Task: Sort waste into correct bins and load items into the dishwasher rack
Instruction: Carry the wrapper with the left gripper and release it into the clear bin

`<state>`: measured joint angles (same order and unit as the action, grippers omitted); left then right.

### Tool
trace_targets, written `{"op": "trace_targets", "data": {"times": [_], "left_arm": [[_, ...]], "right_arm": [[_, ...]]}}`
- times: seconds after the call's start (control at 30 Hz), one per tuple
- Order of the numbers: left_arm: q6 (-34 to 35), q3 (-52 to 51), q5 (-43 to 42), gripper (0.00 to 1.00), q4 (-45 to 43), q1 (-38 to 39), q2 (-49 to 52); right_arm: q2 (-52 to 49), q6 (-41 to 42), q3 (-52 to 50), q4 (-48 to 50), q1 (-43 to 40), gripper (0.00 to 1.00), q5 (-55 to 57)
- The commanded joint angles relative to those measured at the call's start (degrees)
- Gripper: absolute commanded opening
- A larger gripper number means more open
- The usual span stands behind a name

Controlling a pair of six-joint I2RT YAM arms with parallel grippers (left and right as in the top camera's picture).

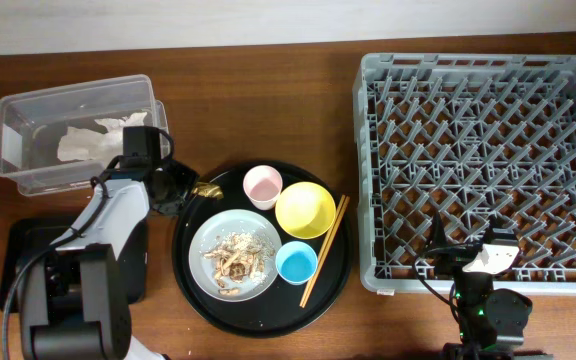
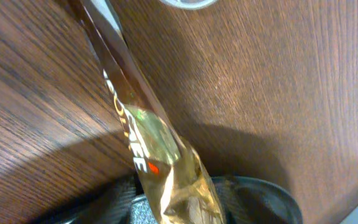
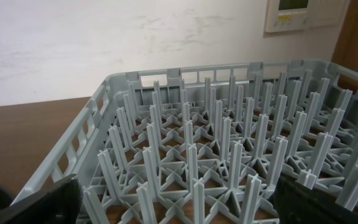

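A crinkled gold-brown wrapper [image 2: 157, 140] runs from the wood table down between my left gripper's [image 2: 188, 202] dark fingers, which are closing on it from both sides. From above, the left gripper [image 1: 188, 188] sits at the round tray's upper left rim with the wrapper [image 1: 207, 190] at its tip. White napkins [image 1: 88, 140] lie in the clear tub [image 1: 13, 110]. The grey plate [image 1: 258, 232] carries food scraps [image 1: 233, 255], beside the pink cup [image 1: 262, 185], yellow bowl [image 1: 304, 209], blue cup [image 1: 295, 262] and chopsticks [image 1: 325, 250]. My right gripper [image 3: 185, 208] stands open over the dishwasher rack's [image 1: 478, 70] front edge.
The dishes all rest on a large round black tray [image 1: 193, 295]. A shallow black rectangular tray [image 1: 18, 262] lies at the lower left, partly under my left arm. The rack [image 3: 229, 137] holds only its upright pegs. A pale wall stands behind it.
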<state>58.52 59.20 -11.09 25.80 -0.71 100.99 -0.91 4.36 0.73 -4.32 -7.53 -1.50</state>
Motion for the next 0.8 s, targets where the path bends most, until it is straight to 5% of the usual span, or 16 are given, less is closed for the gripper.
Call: {"op": "trace_targets", "data": {"times": [0.0, 0.13, 0.37, 0.53, 0.77], "left_arm": [[0.4, -0.2, 1.9, 0.33, 0.2, 1.4, 0.7], [0.4, -0.2, 1.2, 0.01, 0.6, 1.4, 0.7], [-0.2, -0.2, -3.3, 0.01, 3.6, 1.4, -7.4], [-0.3, -0.2, -2.3, 0.01, 9.6, 1.4, -22.7], [-0.3, -0.2, 24.2, 0.01, -7.2, 1.0, -27.8]], "right_arm": [[0.4, 0.4, -0.4, -0.2, -0.4, 0.99, 0.3], [0.4, 0.4, -0.4, -0.2, -0.4, 0.99, 0.3], [0.4, 0.4, -0.4, -0.2, -0.4, 0.99, 0.3], [0.4, 0.4, -0.4, -0.2, -0.4, 0.99, 0.3], [0.4, 0.4, -0.4, -0.2, -0.4, 0.98, 0.3]]}}
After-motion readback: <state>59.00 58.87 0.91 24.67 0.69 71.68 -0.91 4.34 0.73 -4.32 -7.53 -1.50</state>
